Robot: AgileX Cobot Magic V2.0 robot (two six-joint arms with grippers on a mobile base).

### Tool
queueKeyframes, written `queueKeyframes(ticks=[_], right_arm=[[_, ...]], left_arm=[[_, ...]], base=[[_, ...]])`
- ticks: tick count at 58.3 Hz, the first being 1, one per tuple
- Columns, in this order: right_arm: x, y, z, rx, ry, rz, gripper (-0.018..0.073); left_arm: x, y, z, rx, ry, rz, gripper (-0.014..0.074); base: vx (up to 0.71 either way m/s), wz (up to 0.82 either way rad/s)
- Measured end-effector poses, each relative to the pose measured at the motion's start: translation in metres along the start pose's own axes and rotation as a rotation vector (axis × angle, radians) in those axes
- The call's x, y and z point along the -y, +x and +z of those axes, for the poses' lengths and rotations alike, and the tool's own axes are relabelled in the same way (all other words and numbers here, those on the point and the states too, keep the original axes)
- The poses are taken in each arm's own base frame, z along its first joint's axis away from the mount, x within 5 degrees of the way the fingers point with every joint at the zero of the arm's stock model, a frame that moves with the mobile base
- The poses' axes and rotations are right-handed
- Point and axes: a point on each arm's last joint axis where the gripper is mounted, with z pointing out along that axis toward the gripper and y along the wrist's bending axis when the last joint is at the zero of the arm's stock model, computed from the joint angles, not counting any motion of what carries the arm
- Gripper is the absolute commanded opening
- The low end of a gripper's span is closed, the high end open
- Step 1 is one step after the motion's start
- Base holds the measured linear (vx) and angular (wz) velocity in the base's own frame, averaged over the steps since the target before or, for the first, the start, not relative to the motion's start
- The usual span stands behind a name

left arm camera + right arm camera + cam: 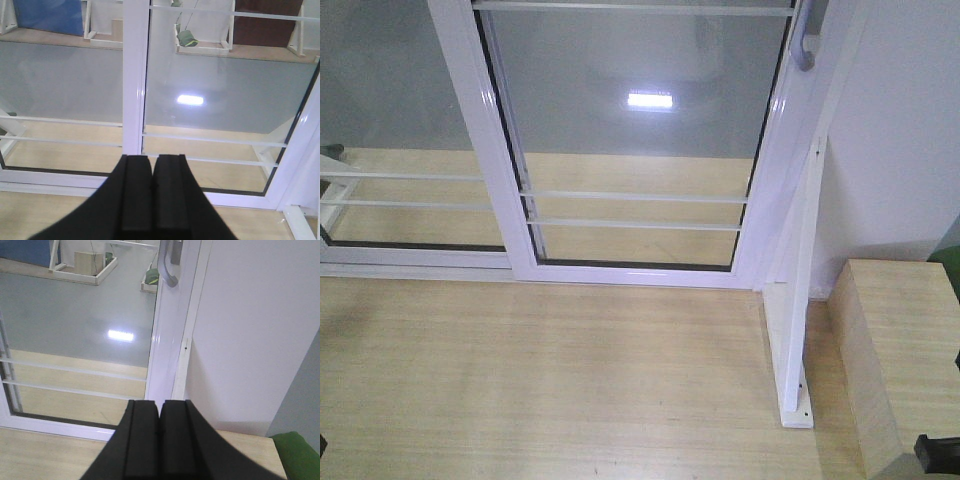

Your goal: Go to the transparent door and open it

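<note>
The transparent door (pixel 640 110) is a clear-glass panel in a glossy white frame with thin white bars, straight ahead in the front view. Its curved grey pull handle (pixel 804 45) sits on the right stile at the top edge, and shows in the right wrist view (pixel 168 265) too. The door stands closed against the right jamb. My left gripper (pixel 151 165) is shut and empty, facing the door's left stile (pixel 135 75). My right gripper (pixel 160 407) is shut and empty, below the handle and well short of it.
A second white-framed glass panel (pixel 390 110) without a handle lies left of the door. A white wall (pixel 900 130) and a white post bracket (pixel 798 300) stand to the right. A wooden box (pixel 900 350) sits at lower right. Wood floor (pixel 540 380) lies in front.
</note>
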Motion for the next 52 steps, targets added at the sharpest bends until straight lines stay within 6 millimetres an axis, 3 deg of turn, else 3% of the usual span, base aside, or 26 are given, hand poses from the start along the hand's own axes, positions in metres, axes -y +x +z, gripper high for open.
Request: queueKeyframes(ticks=[52], right_arm=[[0.0000,0.0000,0.0000,0.000,0.000,0.000,-0.0008]], left_arm=[[0.0000,0.0000,0.0000,0.000,0.000,0.000,-0.0006]], base=[[0.26,-0.04]])
